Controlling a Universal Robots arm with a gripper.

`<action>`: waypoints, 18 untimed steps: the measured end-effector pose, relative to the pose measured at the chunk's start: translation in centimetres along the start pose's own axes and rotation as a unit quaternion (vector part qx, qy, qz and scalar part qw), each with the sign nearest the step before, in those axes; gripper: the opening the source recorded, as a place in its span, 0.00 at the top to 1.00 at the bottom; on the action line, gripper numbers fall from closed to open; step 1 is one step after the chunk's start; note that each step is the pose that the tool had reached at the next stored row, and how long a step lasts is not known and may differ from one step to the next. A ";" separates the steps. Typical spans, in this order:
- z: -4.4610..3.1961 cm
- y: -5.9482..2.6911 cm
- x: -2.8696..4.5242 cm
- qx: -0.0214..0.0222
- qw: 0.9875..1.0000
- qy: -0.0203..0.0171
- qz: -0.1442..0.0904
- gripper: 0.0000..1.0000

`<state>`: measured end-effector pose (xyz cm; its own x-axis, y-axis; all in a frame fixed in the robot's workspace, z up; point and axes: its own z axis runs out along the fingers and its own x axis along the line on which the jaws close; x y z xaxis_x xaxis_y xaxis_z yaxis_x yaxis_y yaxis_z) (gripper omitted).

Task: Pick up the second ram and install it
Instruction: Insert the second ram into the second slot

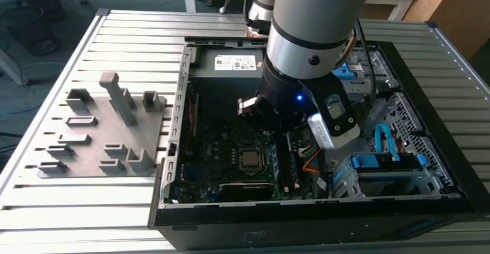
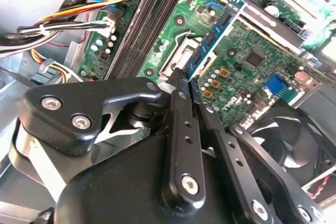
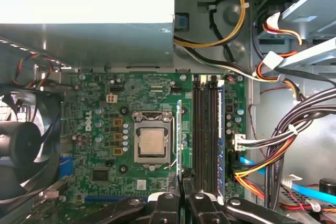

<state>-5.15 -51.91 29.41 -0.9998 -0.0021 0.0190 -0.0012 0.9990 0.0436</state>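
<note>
My gripper (image 2: 188,80) is shut on the second ram (image 2: 215,32), a long narrow board with black chips that sticks out from between the fingertips. In the first wrist view the second ram (image 3: 179,129) shows edge-on above the motherboard (image 3: 100,108), between the CPU socket (image 3: 151,142) and the black slot rails (image 3: 202,129). It hangs beside the rails, not in one. Another module (image 3: 219,129) stands seated in the outermost slot. In the exterior view the arm (image 1: 306,47) reaches down into the open computer case (image 1: 428,116).
A black fan (image 3: 21,145) sits at one end of the board, and the grey power supply (image 3: 86,19) sits beyond it. Bundled cables (image 3: 283,145) crowd the space past the slots. A grey fixture plate (image 1: 107,128) with blocks lies on the slatted table at the exterior view's left.
</note>
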 end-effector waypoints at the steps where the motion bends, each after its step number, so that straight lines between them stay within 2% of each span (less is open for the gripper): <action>1: 0.02 0.01 -0.11 0.000 1.000 0.000 0.000 0.86; 11: 0.39 0.41 -1.91 0.000 1.000 0.000 0.000 0.86; 18: 0.77 0.44 -2.76 0.000 1.000 0.000 0.000 0.86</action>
<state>-2.40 -51.43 28.61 -0.9998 -0.0020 0.0194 -0.0011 0.9990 0.0437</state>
